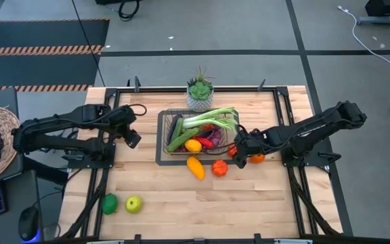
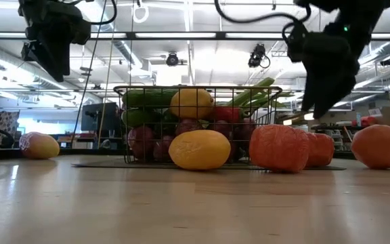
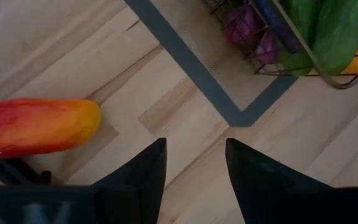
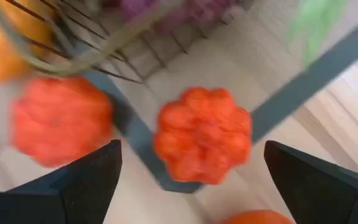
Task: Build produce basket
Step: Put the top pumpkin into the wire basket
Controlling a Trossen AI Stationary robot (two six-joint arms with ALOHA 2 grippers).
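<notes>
From above we see the wire basket (image 1: pixel 198 132) on a dark mat (image 1: pixel 160 157) at the middle of the table (image 1: pixel 181 203), holding a leek (image 1: pixel 210 118), a cucumber (image 1: pixel 176 137), a yellow fruit (image 1: pixel 193 145) and red and purple pieces; a potted succulent (image 1: pixel 200 91) stands just behind it. In front of the basket lie a yellow-orange fruit (image 1: pixel 195 167) and a small orange pumpkin (image 1: pixel 219 167), and near the front left edge a green fruit (image 1: pixel 109 203) and a yellow-green apple (image 1: pixel 133 203). The right gripper (image 1: pixel 237 150) sits at the basket's right front corner, beside an orange fruit (image 1: pixel 256 158); the left gripper (image 1: pixel 131 137) hangs left of the basket. At table height we see the basket (image 2: pixel 198 125) behind a yellow fruit (image 2: pixel 199 149) and an orange pumpkin (image 2: pixel 279 148), with both grippers raised above. Through the left wrist camera the left gripper (image 3: pixel 194 165) stands narrowly parted and empty over bare wood, a red-orange mango (image 3: pixel 36 126) to one side. Through the right wrist camera the right gripper (image 4: pixel 191 168) is spread wide, empty, an orange pumpkin (image 4: pixel 202 134) below between its fingers. We can read no writing anywhere.
</notes>
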